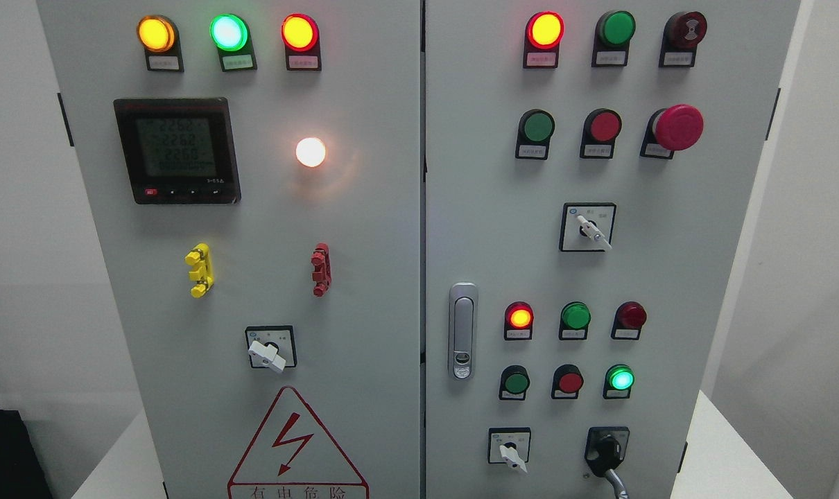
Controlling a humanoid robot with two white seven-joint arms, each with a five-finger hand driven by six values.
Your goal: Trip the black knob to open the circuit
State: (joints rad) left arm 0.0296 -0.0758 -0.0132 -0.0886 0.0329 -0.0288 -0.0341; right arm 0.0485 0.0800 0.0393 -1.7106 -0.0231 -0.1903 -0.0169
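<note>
I saw neither hand, grip state unknown; the black knob sat low right, cable running down-right.

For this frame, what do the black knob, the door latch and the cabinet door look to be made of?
Black knob: probably moulded plastic, glossy black, with a silvery cable at its lower end.
Door latch: looks like polished or chromed metal, bright and reflective; plated plastic is possible.
Cabinet door: likely sheet metal painted light grey, flat with an even matte finish.
No hand is in view.
</note>
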